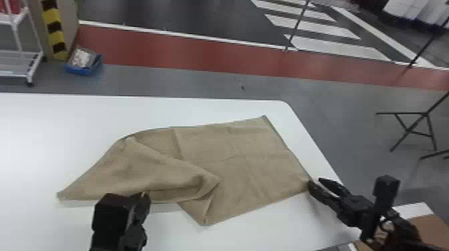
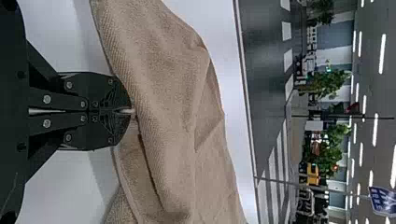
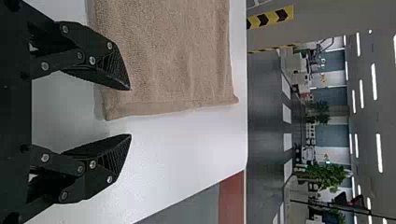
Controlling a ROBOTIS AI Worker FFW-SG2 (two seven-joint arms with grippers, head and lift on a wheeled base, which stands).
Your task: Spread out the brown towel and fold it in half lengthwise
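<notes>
Towel [image 1: 240, 160] seems mid-spreading, left gripper [image 2: 130, 111] clamped on its edge, right gripper [image 3: 130, 112] jaws apart; next, draw the folded-over flap [image 1: 150, 170] flat.

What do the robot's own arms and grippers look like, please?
The left arm and the right arm are black, each with a block-shaped black housing. The left gripper and the right gripper each have two tapering black fingers with textured tips and small silvery screws.
</notes>
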